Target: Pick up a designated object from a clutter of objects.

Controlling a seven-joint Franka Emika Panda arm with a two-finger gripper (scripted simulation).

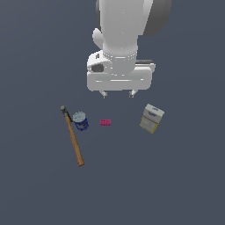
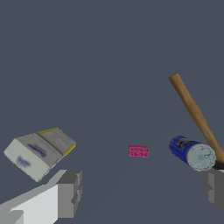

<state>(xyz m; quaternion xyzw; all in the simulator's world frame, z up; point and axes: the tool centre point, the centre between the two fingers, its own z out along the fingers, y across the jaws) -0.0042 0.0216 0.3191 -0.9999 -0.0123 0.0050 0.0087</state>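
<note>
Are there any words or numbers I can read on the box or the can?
None can be read.
Box: blue smudges on its pale face, too blurred to read.
Can: blue side, silver lid, no letters visible.
Pink brick: only tiny bumps, no text.

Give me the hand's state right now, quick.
Hand: open and empty, hovering above the clutter; the box lies untouched.

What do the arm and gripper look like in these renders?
The arm is glossy white with rounded, bulbous links and a dark grey band on one side near the top. The hand is a wide, white, boxy block with a dark recess on one face. The gripper has two short, pale grey fingers; in the wrist view the fingers look blocky and grey. No cables or markings are visible.
</note>
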